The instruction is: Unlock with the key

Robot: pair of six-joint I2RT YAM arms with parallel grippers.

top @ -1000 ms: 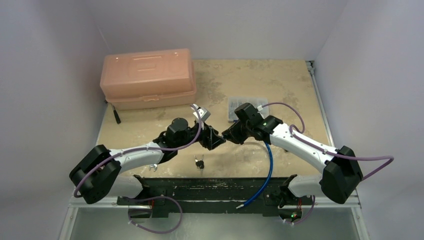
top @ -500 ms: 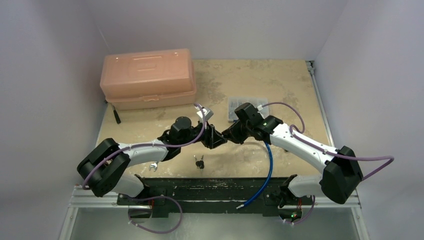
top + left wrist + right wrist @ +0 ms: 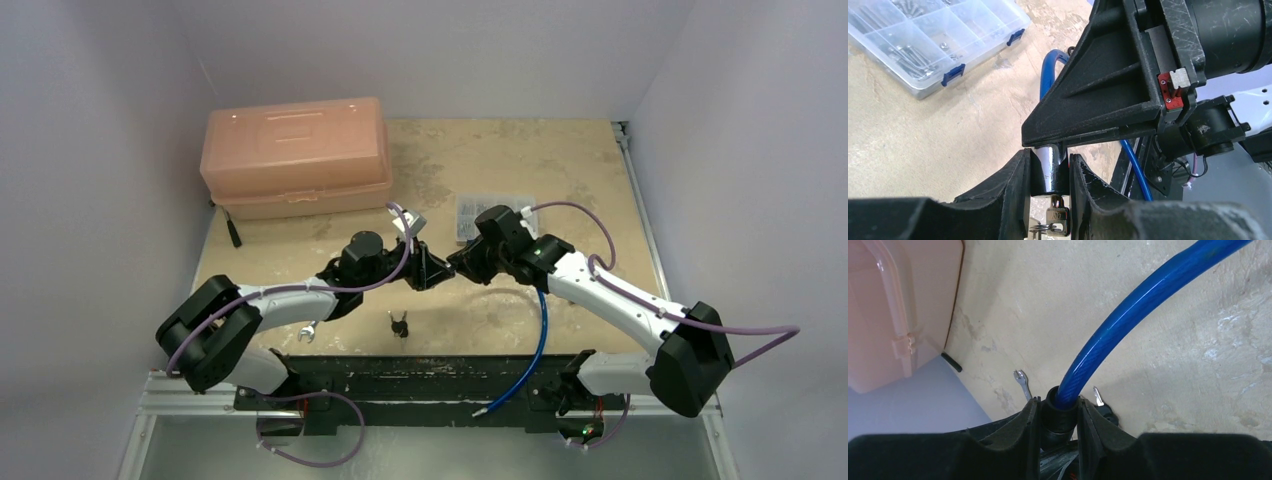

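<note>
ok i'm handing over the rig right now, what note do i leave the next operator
Left end effector: shut on the chrome lock cylinder; a small silver key appears seated in its near end.
Right end effector: shut on the black collar of the blue cable, tip to tip with the left one.
Done: both lock parts gripped.
Left: turn the key, pull the parts apart; whether it has unlocked cannot be told.

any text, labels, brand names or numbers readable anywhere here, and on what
Nothing legible in any view.
key head, below the lock barrel: possible stamped mark, too blurred to read.
blue cable: no print visible.
pink toolbox lid: no lettering readable.
clear parts organizer: no label visible.
</note>
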